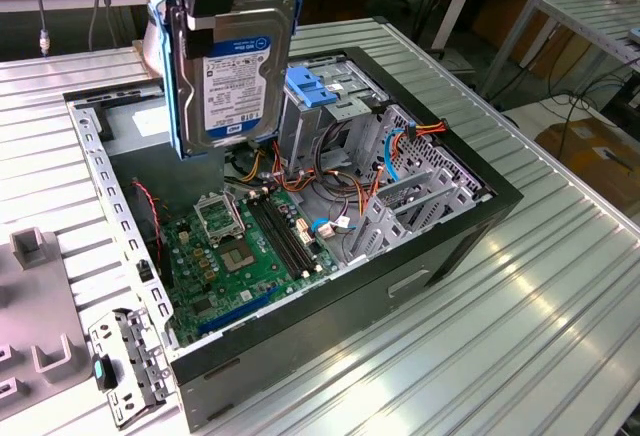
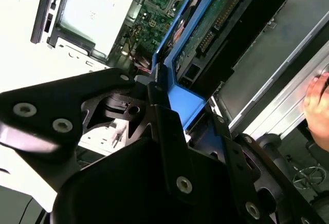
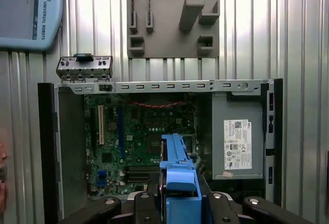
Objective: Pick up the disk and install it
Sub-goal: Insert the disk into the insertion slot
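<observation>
I have the ribbed metal table [image 1: 540,286] spread under the whole work area. The open black computer case [image 1: 400,291] lies on it directly beneath the gripper [image 1: 207,18]. Inside the case, the green motherboard [image 1: 240,251] sits straight below the gripper. The grey power supply [image 3: 239,136] with its white sticker is off to one side. The metal drive cage [image 1: 345,126] stands just beside the gripper, toward the exterior view's right. The disk [image 1: 240,76] hangs from the gripper, up on edge, with its label facing the exterior camera. It is held in the air above the motherboard and is not yet in the cage. The jaws are clamped on the disk's blue-framed upper end. A small blue tab [image 1: 310,86] sits on top of the cage, close beside the disk. I cannot tell whether the two touch.
</observation>
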Motion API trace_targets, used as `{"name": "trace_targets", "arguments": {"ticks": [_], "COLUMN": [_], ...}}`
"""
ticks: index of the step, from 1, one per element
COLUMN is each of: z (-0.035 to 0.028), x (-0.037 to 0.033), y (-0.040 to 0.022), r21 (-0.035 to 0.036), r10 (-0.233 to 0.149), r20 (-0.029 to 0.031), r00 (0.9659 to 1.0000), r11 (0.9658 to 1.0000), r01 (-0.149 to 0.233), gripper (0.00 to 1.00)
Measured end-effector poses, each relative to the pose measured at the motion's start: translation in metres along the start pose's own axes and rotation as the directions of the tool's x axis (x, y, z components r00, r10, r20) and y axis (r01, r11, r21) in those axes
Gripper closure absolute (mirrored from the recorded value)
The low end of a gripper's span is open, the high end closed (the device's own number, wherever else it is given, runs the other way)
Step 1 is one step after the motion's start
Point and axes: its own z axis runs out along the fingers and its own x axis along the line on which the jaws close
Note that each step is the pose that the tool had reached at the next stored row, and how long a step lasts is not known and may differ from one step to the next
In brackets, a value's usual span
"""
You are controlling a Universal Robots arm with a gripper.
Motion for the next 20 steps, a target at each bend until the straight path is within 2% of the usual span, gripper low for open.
{"name": "trace_targets", "arguments": {"ticks": [13, 17, 20], "z": [0.0008, 0.0012, 0.0015], "x": [0.0255, 0.0281, 0.0286], "y": [-0.0017, -0.0051, -0.0107], "r21": [-0.0002, -0.0002, -0.0002], "r10": [0.000, 0.000, 0.000], "r20": [-0.0003, -0.0004, -0.0003], "r00": [1.0000, 1.0000, 1.0000], "r11": [1.0000, 1.0000, 1.0000], "r01": [0.000, 0.000, 0.000], "gripper": [0.63, 0.63, 0.63]}}
